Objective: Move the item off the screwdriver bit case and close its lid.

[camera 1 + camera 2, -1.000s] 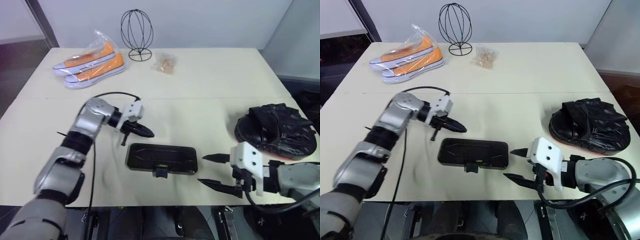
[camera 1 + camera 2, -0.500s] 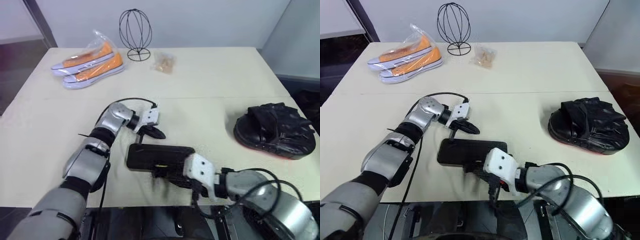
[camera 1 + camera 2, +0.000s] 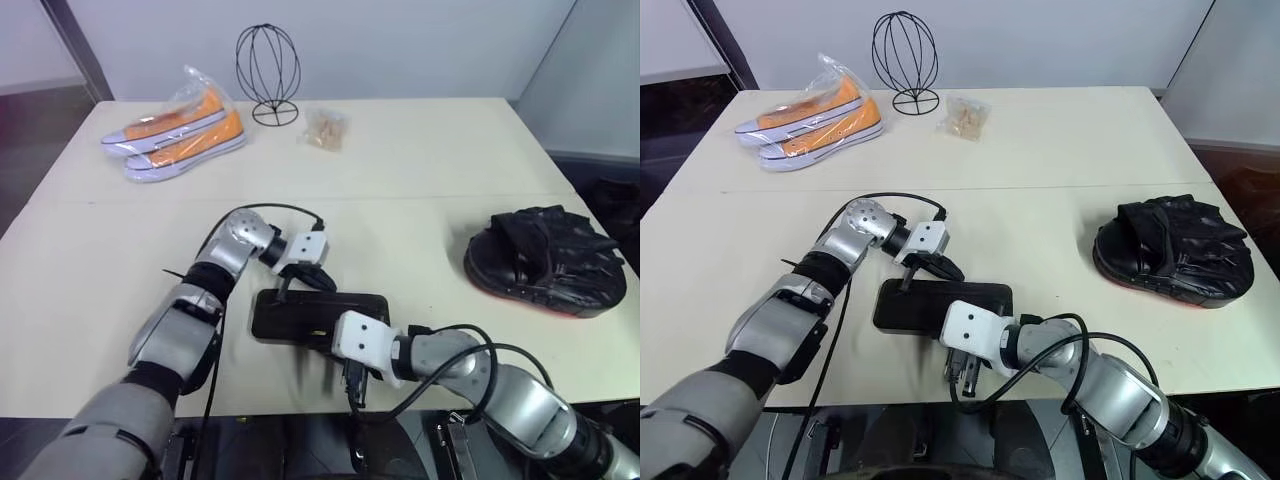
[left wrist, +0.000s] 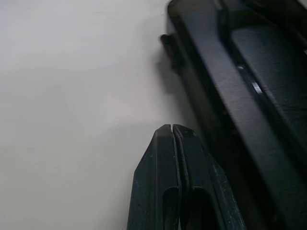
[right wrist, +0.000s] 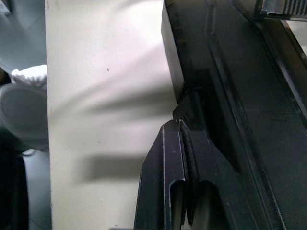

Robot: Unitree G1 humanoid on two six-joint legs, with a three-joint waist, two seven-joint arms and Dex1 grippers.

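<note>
The dark grey screwdriver bit case [image 3: 300,310] lies flat near the table's front edge, its lid [image 3: 950,298] lying flat over it. The item, a black padded mitt [image 3: 545,262] with a red rim, rests on the table far to the right, apart from the case. My left gripper [image 3: 320,282] is shut, its tips [image 4: 171,132] at the case's far edge [image 4: 230,86]. My right gripper [image 5: 178,125] is shut too, tips against the case's front side by the black latch tab [image 5: 171,67]. Neither holds anything.
Orange sneakers [image 3: 175,128] in a plastic bag lie at the back left. A black wire head stand [image 3: 268,70] and a small bag of snacks [image 3: 325,128] sit beside them. The table's front edge [image 3: 250,400] runs just below the case.
My right gripper closed and swung left from the table's front right to the case's front edge. My left gripper came down and right to the case's far edge.
</note>
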